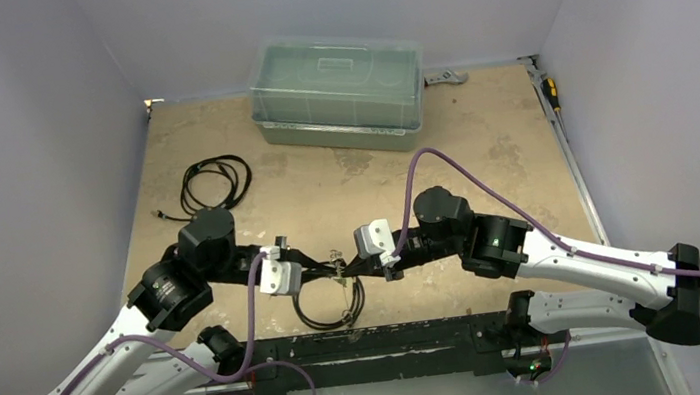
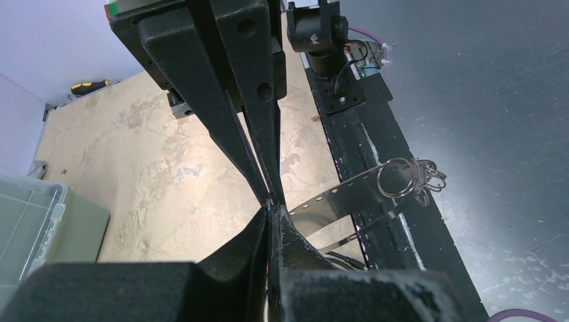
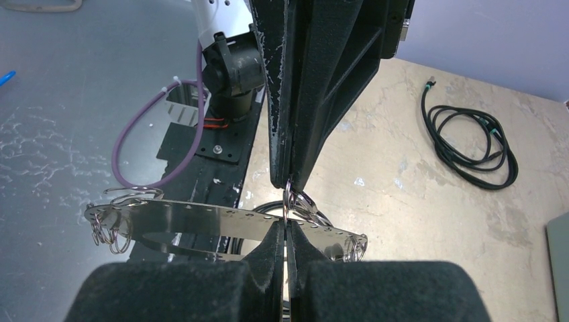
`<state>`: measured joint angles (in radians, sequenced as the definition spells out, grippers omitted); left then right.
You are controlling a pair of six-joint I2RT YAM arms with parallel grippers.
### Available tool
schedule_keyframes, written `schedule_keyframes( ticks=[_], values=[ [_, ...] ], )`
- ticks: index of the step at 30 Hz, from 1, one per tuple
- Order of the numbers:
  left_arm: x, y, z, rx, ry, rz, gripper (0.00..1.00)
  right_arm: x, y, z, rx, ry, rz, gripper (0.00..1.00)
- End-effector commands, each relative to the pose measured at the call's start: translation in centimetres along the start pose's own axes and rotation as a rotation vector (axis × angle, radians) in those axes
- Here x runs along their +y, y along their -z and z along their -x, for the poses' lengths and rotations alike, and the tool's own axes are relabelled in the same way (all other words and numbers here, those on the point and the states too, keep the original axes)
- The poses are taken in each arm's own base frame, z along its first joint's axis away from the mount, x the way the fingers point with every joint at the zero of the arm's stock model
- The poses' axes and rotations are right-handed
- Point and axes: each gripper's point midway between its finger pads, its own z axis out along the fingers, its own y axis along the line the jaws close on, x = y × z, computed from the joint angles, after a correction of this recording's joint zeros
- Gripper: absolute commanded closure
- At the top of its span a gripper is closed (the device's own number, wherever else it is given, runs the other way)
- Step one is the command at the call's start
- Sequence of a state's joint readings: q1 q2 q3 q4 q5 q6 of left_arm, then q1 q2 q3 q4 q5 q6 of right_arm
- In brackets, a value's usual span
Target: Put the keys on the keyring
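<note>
Both your pincers are pinched tight, tip to tip, above the tan desk (image 1: 480, 141). The left pincer (image 1: 333, 272) and the right pincer (image 1: 350, 271) each clamp the thin silvery wire keyring (image 3: 296, 201) from opposite sides. A flat silvery perforated metal strip (image 3: 201, 218) hangs across at the same spot, with small wire split rings (image 3: 111, 231) bunched at its ends (you cannot tell whether the keyring threads through one of its holes). A coiled black cable lies on the desk just beneath.

Mottled beige tabletop (image 1: 480, 141), black cable (image 1: 213, 184), perhaps greenish-grey bin (image 1: 338, 88), shiny silver hole-dotted strip (image 3: 201, 218).
</note>
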<state>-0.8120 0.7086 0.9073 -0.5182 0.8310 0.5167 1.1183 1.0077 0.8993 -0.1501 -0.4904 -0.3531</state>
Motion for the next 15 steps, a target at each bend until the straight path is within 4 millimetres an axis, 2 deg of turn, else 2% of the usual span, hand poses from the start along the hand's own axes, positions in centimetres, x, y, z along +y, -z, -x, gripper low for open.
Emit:
schedule_keyframes(
  ticks=[1,15],
  values=[
    [-0.19,0.16,1.63,-0.041,-0.025,-0.023,1.0,-0.59,0.59,3.94,-0.1,0.061,-0.011,1.0],
    [-0.38,0.17,1.26,-0.032,-0.014,-0.022,1.0,-0.22,1.41,4.9,-0.137,0.077,-0.013,1.0]
  ],
)
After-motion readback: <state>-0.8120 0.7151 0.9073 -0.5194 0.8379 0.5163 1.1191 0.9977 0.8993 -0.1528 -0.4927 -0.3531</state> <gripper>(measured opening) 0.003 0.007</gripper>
